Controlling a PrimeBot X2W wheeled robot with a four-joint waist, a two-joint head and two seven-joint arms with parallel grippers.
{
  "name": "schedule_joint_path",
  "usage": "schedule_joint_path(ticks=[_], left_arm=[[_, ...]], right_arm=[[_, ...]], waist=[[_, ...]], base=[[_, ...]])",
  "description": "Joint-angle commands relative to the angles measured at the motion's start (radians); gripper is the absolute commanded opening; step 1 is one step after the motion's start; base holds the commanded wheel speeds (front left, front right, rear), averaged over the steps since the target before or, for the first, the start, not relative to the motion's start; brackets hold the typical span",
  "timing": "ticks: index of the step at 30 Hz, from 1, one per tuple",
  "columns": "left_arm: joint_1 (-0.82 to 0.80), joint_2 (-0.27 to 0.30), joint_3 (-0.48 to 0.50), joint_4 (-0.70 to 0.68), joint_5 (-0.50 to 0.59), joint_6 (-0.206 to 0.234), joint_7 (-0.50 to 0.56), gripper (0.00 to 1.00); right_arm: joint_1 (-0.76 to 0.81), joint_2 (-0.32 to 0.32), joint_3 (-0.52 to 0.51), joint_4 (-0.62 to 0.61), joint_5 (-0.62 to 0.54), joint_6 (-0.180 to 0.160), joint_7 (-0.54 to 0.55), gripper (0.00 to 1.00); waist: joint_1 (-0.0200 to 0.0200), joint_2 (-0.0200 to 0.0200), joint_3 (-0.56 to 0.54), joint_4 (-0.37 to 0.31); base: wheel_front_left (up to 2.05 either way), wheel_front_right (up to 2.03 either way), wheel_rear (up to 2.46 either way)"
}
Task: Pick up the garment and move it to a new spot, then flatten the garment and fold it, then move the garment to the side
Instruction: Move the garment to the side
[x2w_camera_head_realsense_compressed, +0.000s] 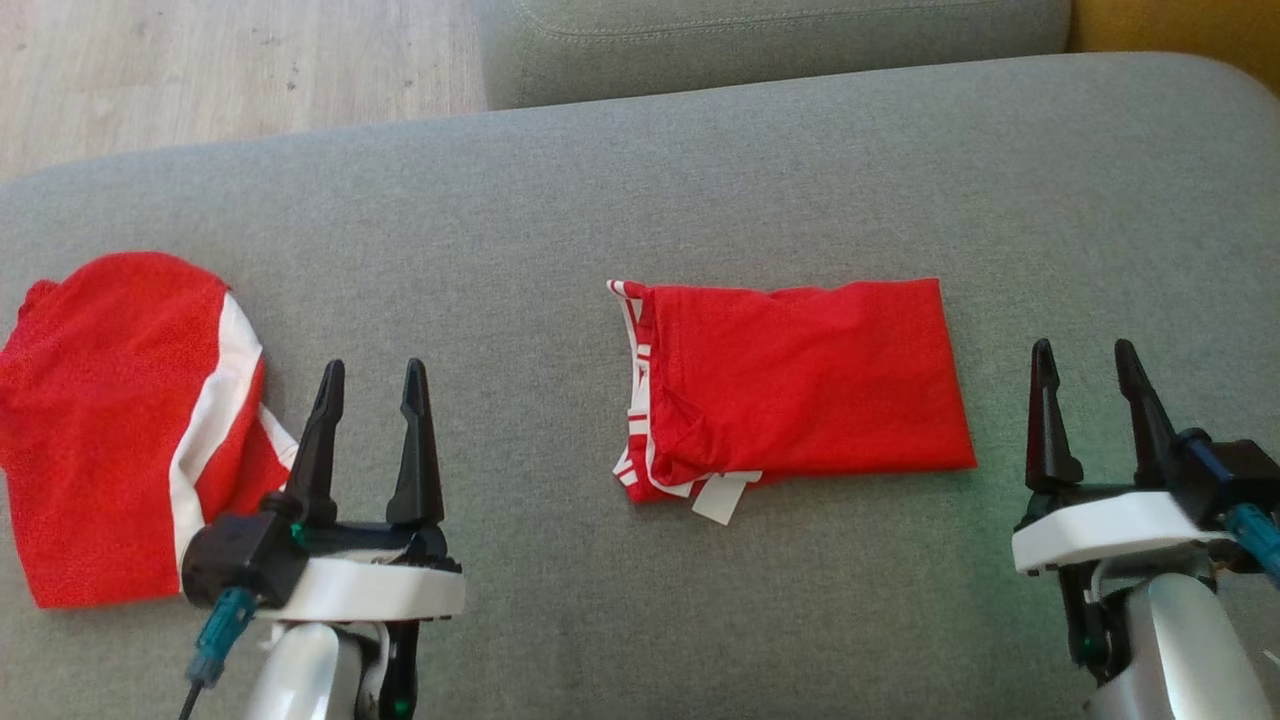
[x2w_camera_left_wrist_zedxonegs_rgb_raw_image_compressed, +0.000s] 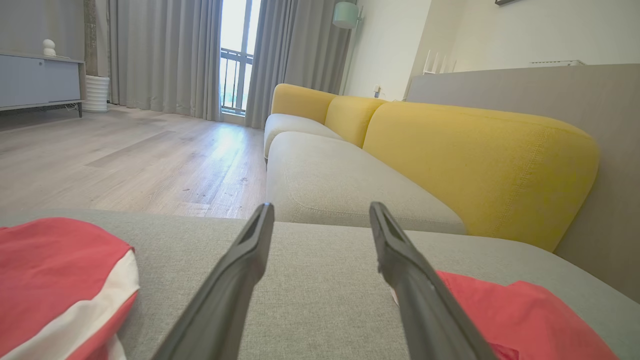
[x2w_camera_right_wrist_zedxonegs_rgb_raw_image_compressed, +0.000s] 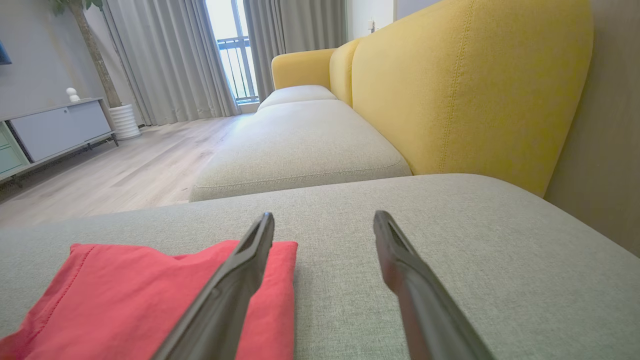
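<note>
The garment (x2w_camera_head_realsense_compressed: 800, 385), red and folded, lies untouched between our grippers, near the middle of the grey cushion (x2w_camera_head_realsense_compressed: 600, 170). Our left gripper (x2w_camera_head_realsense_compressed: 374, 368) and right gripper (x2w_camera_head_realsense_compressed: 1084, 348) hover toward the near edge, jaws wide and holding nothing. A second red-and-white garment (x2w_camera_head_realsense_compressed: 100, 420) lies by the left edge, just beside our left gripper.
</note>
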Motion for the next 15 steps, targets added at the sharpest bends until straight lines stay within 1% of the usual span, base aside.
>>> schedule_joint_path(ticks=[1,10,15], left_arm=[[-0.027,0.002,0.027,-0.031,0.011,0.0,-0.008,1.0],[-0.031,0.002,0.024,-0.032,0.014,-0.002,-0.008,1.0],[-0.051,0.002,0.011,-0.032,0.016,-0.005,-0.008,1.0]], right_arm=[[-0.017,-0.002,0.02,-0.035,0.0,0.007,-0.002,1.0],[-0.021,-0.002,0.015,-0.031,-0.005,0.007,0.003,1.0],[-0.046,-0.002,-0.003,0.012,-0.008,0.007,0.025,1.0]], waist=[[0.0,0.0,0.0,0.0],[0.0,0.0,0.014,0.004],[0.0,0.0,0.054,0.018]], base=[[0.0,0.0,0.0],[0.0,0.0,0.0],[0.0,0.0,0.0]])
